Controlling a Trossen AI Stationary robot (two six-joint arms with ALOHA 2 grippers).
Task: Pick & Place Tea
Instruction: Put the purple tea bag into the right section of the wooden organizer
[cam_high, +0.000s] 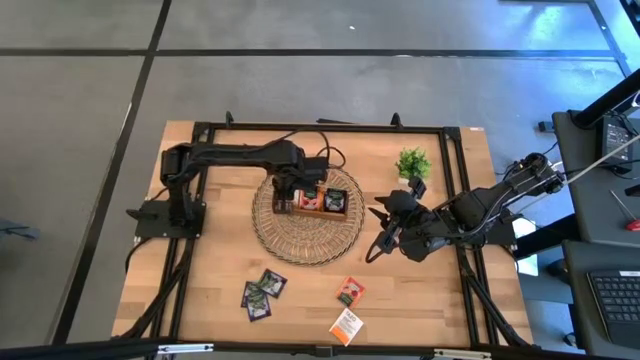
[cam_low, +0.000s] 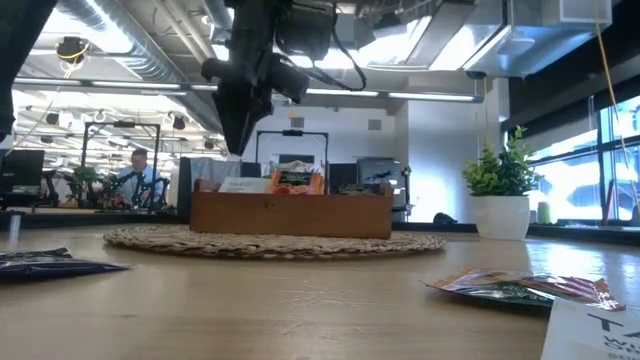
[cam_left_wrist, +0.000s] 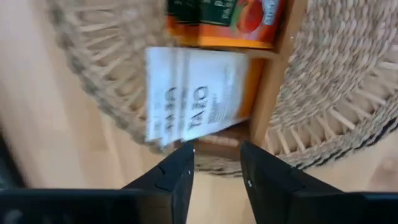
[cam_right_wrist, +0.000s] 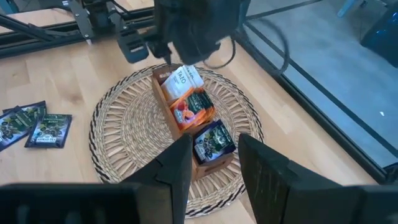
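Note:
A brown wooden three-compartment tray (cam_high: 312, 201) stands on a round woven mat (cam_high: 300, 235). A white-and-orange tea sachet (cam_left_wrist: 189, 93) leans in its end compartment, orange-red sachets (cam_right_wrist: 191, 106) fill the middle and a dark sachet (cam_right_wrist: 213, 140) the other end. My left gripper (cam_left_wrist: 217, 155) hovers open just above the white sachet, over the tray's left end (cam_low: 225, 205). My right gripper (cam_right_wrist: 214, 146) waits open to the right of the mat (cam_high: 378, 240). Loose on the table lie dark sachets (cam_high: 262, 293), a red one (cam_high: 350, 290) and a white-orange one (cam_high: 345, 325).
A small green potted plant (cam_high: 412, 163) stands beyond my right gripper, near the table's far right. A black metal frame (cam_high: 320, 128) runs round the table. Bare wood lies between the mat and the loose sachets near the front edge. A person sits in the room behind (cam_low: 135, 170).

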